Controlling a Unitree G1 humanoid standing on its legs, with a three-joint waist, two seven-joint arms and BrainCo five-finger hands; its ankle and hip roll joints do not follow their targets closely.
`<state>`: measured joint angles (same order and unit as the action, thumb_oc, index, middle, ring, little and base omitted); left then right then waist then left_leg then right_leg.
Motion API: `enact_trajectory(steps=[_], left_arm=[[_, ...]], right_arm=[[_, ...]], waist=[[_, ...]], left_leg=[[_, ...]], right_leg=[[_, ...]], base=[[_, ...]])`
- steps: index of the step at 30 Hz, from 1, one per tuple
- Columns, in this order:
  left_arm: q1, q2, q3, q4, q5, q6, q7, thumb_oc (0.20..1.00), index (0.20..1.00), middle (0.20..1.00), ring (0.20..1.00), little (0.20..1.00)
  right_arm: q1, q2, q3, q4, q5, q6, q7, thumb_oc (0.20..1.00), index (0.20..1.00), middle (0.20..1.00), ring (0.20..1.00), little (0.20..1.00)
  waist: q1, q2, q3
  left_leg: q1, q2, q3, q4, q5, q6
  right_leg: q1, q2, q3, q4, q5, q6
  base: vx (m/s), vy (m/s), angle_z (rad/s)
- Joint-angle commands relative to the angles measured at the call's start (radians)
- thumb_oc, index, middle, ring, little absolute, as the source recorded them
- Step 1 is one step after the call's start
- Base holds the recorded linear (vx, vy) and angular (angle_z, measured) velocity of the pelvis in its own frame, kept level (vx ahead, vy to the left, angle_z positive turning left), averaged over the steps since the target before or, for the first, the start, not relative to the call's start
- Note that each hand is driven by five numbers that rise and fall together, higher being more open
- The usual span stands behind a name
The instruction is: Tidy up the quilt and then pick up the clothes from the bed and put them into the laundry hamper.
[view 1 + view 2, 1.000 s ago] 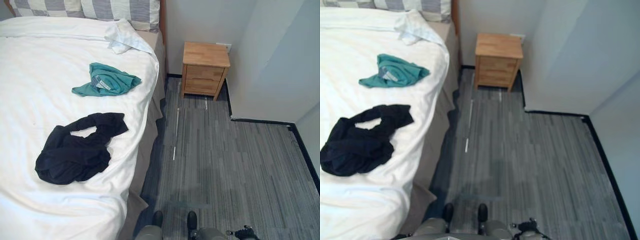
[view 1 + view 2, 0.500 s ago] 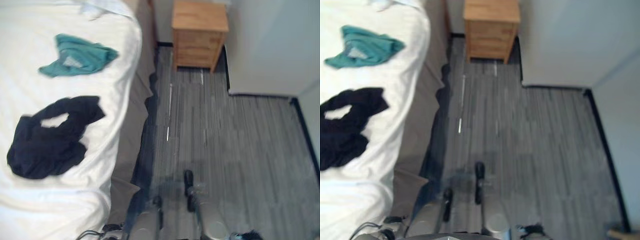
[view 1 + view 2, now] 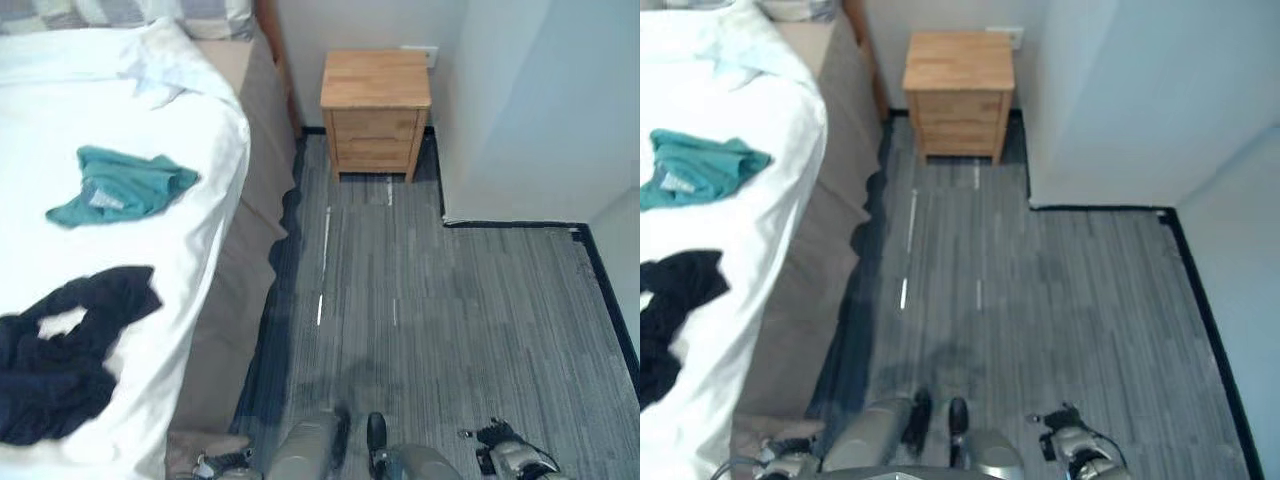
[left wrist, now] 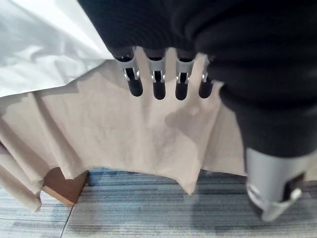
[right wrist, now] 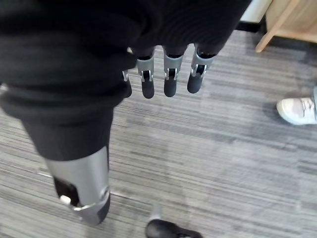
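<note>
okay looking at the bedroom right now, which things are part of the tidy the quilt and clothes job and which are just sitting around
Part of the job:
white quilt, rumpled near the pillows
teal garment on the bed
black garment on the bed, nearer the robot
left hand and right hand, both holding nothing

Just lying about:
wooden nightstand
pillows
beige bed skirt
person's white shoe

White quilt (image 3: 120,130): smooth matt cloth, softly creased. Teal garment (image 3: 118,186): crumpled matt cloth. Black garment (image 3: 60,355): rumpled dark cloth, no sheen. Bed skirt (image 4: 148,134): beige matt fabric, hanging in loose folds. Nightstand (image 3: 375,112): light wood, smooth satin finish. Floor (image 3: 450,310): grey streaked carpet, rough-looking and matt. Left hand (image 4: 156,74) and right hand (image 5: 166,72): silver metal-like fingers, dark matt tips, black ribbed cover. White shoe (image 5: 297,110): smooth.
</note>
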<state>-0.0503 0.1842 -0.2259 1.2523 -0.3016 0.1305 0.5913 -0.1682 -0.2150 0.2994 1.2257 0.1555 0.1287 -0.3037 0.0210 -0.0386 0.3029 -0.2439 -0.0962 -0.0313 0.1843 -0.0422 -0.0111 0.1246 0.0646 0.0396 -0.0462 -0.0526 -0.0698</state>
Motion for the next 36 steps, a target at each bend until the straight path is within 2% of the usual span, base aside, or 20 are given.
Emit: enact_trajectory(steps=[1, 5, 8, 11, 12, 14, 15, 16, 18, 19, 20, 23, 24, 25, 27, 29, 32, 33, 34, 36], left_arm=[[-0.023, -0.030, -0.036, 0.009, -0.039, -0.018, 0.034, 1.000, 1.000, 1.000, 1.000, 1.000], [-0.026, -0.043, -0.032, 0.005, -0.009, -0.012, -0.001, 1.000, 1.000, 1.000, 1.000, 1.000], [-0.033, -0.048, -0.027, 0.006, 0.032, -0.015, -0.011, 1.000, 1.000, 1.000, 1.000, 1.000], [-0.027, -0.049, -0.035, 0.018, 0.035, -0.007, 0.004, 1.000, 1.000, 1.000, 1.000, 1.000], [-0.023, -0.046, -0.042, 0.020, 0.024, -0.003, 0.015, 1.000, 1.000, 1.000, 1.000, 1.000], [-0.024, -0.044, -0.040, 0.019, 0.017, 0.021, 0.021, 1.000, 1.000, 1.000, 1.000, 1.000], [-0.023, -0.043, -0.040, 0.014, 0.019, 0.034, 0.027, 1.000, 1.000, 1.000, 1.000, 1.000], [-0.024, -0.041, -0.045, 0.010, 0.017, 0.048, 0.036, 1.000, 1.000, 1.000, 1.000, 1.000], [-0.021, -0.028, -0.064, 0.006, 0.013, 0.065, 0.034, 1.000, 1.000, 1.000, 1.000, 1.000], [-0.020, -0.024, -0.070, 0.012, 0.020, 0.062, 0.025, 1.000, 1.000, 1.000, 1.000, 1.000], [-0.016, -0.035, -0.085, 0.033, 0.049, 0.047, 0.015, 1.000, 1.000, 1.000, 1.000, 1.000], [-0.025, -0.037, -0.095, 0.035, 0.077, 0.062, 0.018, 1.000, 1.000, 1.000, 1.000, 1.000], [-0.023, -0.033, -0.097, 0.027, 0.077, 0.086, 0.022, 1.000, 1.000, 1.000, 1.000, 1.000], [-0.021, -0.026, -0.090, 0.024, 0.065, 0.090, 0.023, 1.000, 1.000, 1.000, 1.000, 1.000], [-0.009, -0.031, -0.056, 0.015, 0.081, 0.097, 0.030, 1.000, 1.000, 1.000, 1.000, 1.000], [-0.016, -0.031, -0.059, 0.008, 0.099, 0.102, 0.011, 1.000, 1.000, 1.000, 1.000, 1.000], [-0.013, -0.043, -0.055, 0.003, 0.110, 0.084, 0.011, 1.000, 1.000, 1.000, 1.000, 1.000], [-0.021, -0.053, -0.068, -0.003, 0.109, 0.065, 0.018, 1.000, 1.000, 1.000, 1.000, 1.000], [-0.020, -0.054, -0.071, -0.003, 0.102, 0.060, 0.020, 1.000, 1.000, 1.000, 1.000, 1.000], [-0.009, -0.053, -0.079, -0.001, 0.074, 0.037, 0.022, 1.000, 1.000, 1.000, 1.000, 1.000]], right_arm=[[0.103, -0.023, 0.031, 0.000, -0.035, -0.013, -0.012, 1.000, 1.000, 1.000, 1.000, 1.000], [0.126, -0.025, 0.003, 0.030, -0.056, -0.022, -0.014, 1.000, 1.000, 1.000, 1.000, 1.000], [0.130, -0.020, -0.017, 0.066, -0.063, -0.014, -0.039, 1.000, 1.000, 1.000, 1.000, 1.000], [0.155, -0.012, -0.033, 0.070, -0.006, 0.009, -0.057, 1.000, 1.000, 1.000, 1.000, 1.000], [0.172, -0.013, -0.042, 0.065, 0.012, 0.006, -0.051, 1.000, 1.000, 1.000, 1.000, 1.000], [0.189, -0.012, -0.052, 0.061, 0.019, -0.008, -0.041, 1.000, 1.000, 1.000, 1.000, 1.000], [0.189, -0.009, -0.046, 0.055, 0.030, -0.010, -0.043, 1.000, 1.000, 1.000, 1.000, 1.000], [0.183, -0.003, -0.036, 0.051, 0.042, -0.016, -0.043, 1.000, 1.000, 1.000, 1.000, 1.000], [0.153, 0.014, -0.013, 0.048, 0.042, -0.034, -0.033, 1.000, 1.000, 1.000, 1.000, 1.000], [0.139, 0.019, -0.007, 0.051, 0.040, -0.040, -0.030, 1.000, 1.000, 1.000, 1.000, 1.000], [0.127, 0.023, 0.007, 0.056, 0.063, -0.049, -0.028, 1.000, 1.000, 1.000, 1.000, 1.000], [0.129, 0.017, 0.002, 0.060, 0.048, -0.052, -0.022, 1.000, 1.000, 1.000, 1.000, 1.000], [0.136, 0.016, -0.005, 0.059, 0.033, -0.037, -0.028, 1.000, 1.000, 1.000, 1.000, 1.000], [0.138, 0.016, -0.012, 0.057, 0.022, -0.014, -0.031, 1.000, 1.000, 1.000, 1.000, 1.000], [0.153, 0.015, -0.017, 0.064, -0.004, 0.020, -0.035, 1.000, 1.000, 1.000, 1.000, 1.000], [0.153, 0.005, -0.002, 0.064, 0.053, -0.008, -0.054, 1.000, 1.000, 1.000, 1.000, 1.000], [0.139, -0.009, -0.008, 0.041, 0.033, -0.019, -0.041, 1.000, 1.000, 1.000, 1.000, 1.000], [0.102, -0.045, 0.002, 0.009, 0.028, -0.044, -0.048, 1.000, 1.000, 1.000, 1.000, 1.000], [0.098, -0.049, 0.002, 0.008, 0.033, -0.047, -0.049, 1.000, 1.000, 1.000, 1.000, 1.000], [0.068, -0.063, -0.012, -0.003, 0.044, -0.084, -0.048, 1.000, 1.000, 1.000, 1.000, 1.000]], waist=[[0.033, 0.055, 0.008], [0.053, 0.063, 0.006], [0.046, 0.064, -0.021], [0.055, 0.051, -0.050], [0.054, 0.062, -0.065], [0.052, 0.082, -0.067], [0.051, 0.081, -0.059], [0.053, 0.080, -0.050], [0.052, 0.067, -0.021], [0.043, 0.046, -0.007], [0.002, -0.002, -0.003], [-0.039, 0.003, -0.001], [-0.059, 0.007, -0.012], [-0.061, 0.008, -0.025], [-0.061, 0.003, -0.054], [-0.062, 0.006, -0.068], [-0.046, -0.005, -0.064], [-0.026, -0.009, -0.042], [-0.023, -0.005, -0.036], [0.003, 0.009, -0.013]], left_leg=[[0.041, 0.038, -0.059, -0.233, 0.138, -0.041], [-0.023, 0.038, -0.017, -0.214, 0.131, -0.038], [-0.005, 0.064, 0.021, -0.145, 0.109, -0.014], [0.022, 0.049, 0.020, -0.111, 0.093, 0.022], [0.058, 0.048, 0.028, -0.112, 0.071, 0.049], [0.111, 0.036, 0.030, -0.105, 0.039, 0.077], [0.138, 0.030, 0.028, -0.096, 0.024, 0.082], [0.155, 0.028, 0.028, -0.086, 0.012, 0.087], [0.198, 0.025, 0.021, -0.082, 0.001, 0.084], [0.224, 0.009, -0.004, -0.087, -0.011, 0.078], [0.293, -0.041, -0.072, -0.107, -0.070, 0.079], [0.365, -0.044, -0.108, -0.133, -0.120, 0.076], [0.405, -0.029, -0.113, -0.129, -0.155, 0.071], [0.426, 0.003, -0.072, -0.104, -0.188, 0.058], [0.419, 0.059, -0.037, 0.036, -0.206, 0.026], [0.381, 0.136, -0.027, 0.232, -0.102, -0.021], [0.285, 0.125, -0.017, 0.473, -0.037, -0.028], [0.067, 0.102, 0.008, 0.637, -0.017, -0.012], [0.053, 0.101, 0.012, 0.634, -0.025, -0.009], [0.030, 0.068, 0.046, 0.452, -0.037, 0.000]], right_leg=[[-0.061, -0.042, -0.026, 0.101, -0.026, 0.122], [0.015, -0.051, -0.005, 0.113, -0.083, 0.128], [0.041, -0.113, -0.026, 0.214, -0.135, 0.158], [0.002, -0.214, -0.074, 0.507, -0.017, 0.205], [-0.063, -0.252, -0.080, 0.718, 0.070, 0.212], [-0.164, -0.271, -0.088, 0.968, 0.131, 0.197], [-0.211, -0.283, -0.101, 0.990, 0.137, 0.188], [-0.251, -0.285, -0.120, 0.982, 0.128, 0.180], [-0.324, -0.243, -0.175, 0.821, 0.109, 0.177], [-0.336, -0.206, -0.200, 0.627, 0.099, 0.186], [-0.376, -0.153, -0.213, 0.218, 0.143, 0.211], [-0.398, -0.118, -0.198, 0.030, 0.193, 0.221], [-0.402, -0.124, -0.182, 0.034, 0.202, 0.213], [-0.376, -0.141, -0.210, 0.040, 0.178, 0.201], [-0.336, -0.161, -0.171, 0.127, 0.154, 0.190], [-0.304, -0.172, -0.158, 0.186, 0.118, 0.166], [-0.259, -0.176, -0.176, 0.187, 0.097, 0.138], [-0.192, -0.170, -0.162, 0.185, 0.056, 0.103], [-0.182, -0.166, -0.162, 0.185, 0.051, 0.101], [-0.115, -0.149, -0.159, 0.159, 0.029, 0.107]], base=[[0.43, 0.174, -0.52], [0.43, 0.258, -0.52], [0.37, 0.333, -0.25], [0.46, 0.411, -0.25], [0.41, 0.415, -0.24], [0.44, 0.392, -0.11], [0.37, 0.240, 0.07], [0.33, 0.087, 0.15], [0.36, -0.050, 0.08], [0.71, -0.235, -0.08], [0.67, -0.213, -0.03], [0.64, -0.031, 0.92], [0.82, 0.012, 0.41], [0.94, -0.037, 0.49], [0.71, -0.117, 0.47], [0.56, -0.164, 0.18], [0.32, -0.118, 0.42], [0.32, -0.080, 0.04], [0.42, -0.001, -0.23], [0.28, 0.098, -0.21]])
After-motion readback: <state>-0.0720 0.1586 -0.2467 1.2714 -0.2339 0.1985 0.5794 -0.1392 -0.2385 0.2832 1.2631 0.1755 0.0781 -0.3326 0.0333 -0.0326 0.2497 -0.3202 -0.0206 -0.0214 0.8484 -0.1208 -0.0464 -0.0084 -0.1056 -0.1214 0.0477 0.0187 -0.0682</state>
